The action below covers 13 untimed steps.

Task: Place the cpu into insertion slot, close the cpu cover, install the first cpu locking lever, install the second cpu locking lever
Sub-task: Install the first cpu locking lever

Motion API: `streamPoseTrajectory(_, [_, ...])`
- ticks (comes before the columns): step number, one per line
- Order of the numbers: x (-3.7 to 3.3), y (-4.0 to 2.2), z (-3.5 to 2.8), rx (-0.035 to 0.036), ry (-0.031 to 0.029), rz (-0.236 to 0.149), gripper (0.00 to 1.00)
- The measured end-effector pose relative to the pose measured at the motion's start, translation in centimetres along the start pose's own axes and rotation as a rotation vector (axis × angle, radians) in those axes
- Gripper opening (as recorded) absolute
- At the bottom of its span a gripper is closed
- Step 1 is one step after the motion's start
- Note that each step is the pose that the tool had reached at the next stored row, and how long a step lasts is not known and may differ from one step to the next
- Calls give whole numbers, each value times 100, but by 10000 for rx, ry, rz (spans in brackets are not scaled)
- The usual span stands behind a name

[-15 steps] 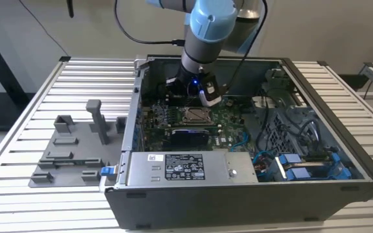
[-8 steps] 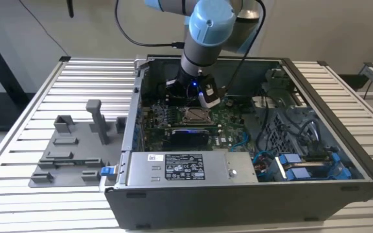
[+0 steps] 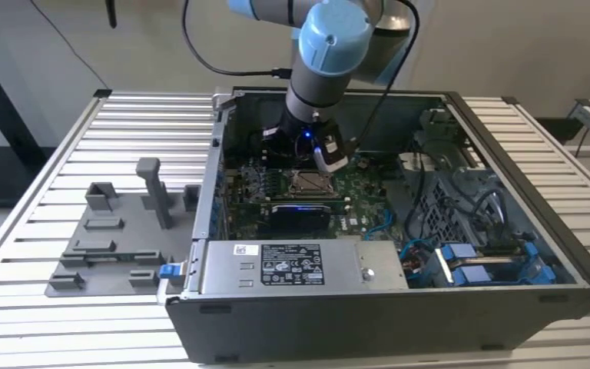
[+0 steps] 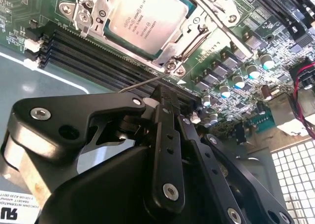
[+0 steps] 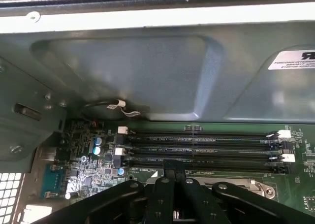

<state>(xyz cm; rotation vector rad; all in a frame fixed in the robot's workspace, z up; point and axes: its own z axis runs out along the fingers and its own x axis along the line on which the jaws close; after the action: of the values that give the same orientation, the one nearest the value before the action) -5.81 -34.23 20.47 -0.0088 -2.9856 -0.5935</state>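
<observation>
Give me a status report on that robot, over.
Gripper shut, tip beside a thin lever. Cpu seated, cover down over it. Nothing in the way.

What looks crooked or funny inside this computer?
In the second wrist view, a thin silvery metal lever juts slantwise over the long black memory slots beside the black gripper, looking unlatched. The silvery-tan square cpu sits straight under its silvery metal cover.
</observation>
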Motion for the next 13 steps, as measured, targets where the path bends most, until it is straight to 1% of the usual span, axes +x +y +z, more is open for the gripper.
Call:
streamPoseTrajectory(8, [-2,-10,22,8,1,2,11])
streamPoseTrajectory(13, [-2,-19,19,9,6,7,11])
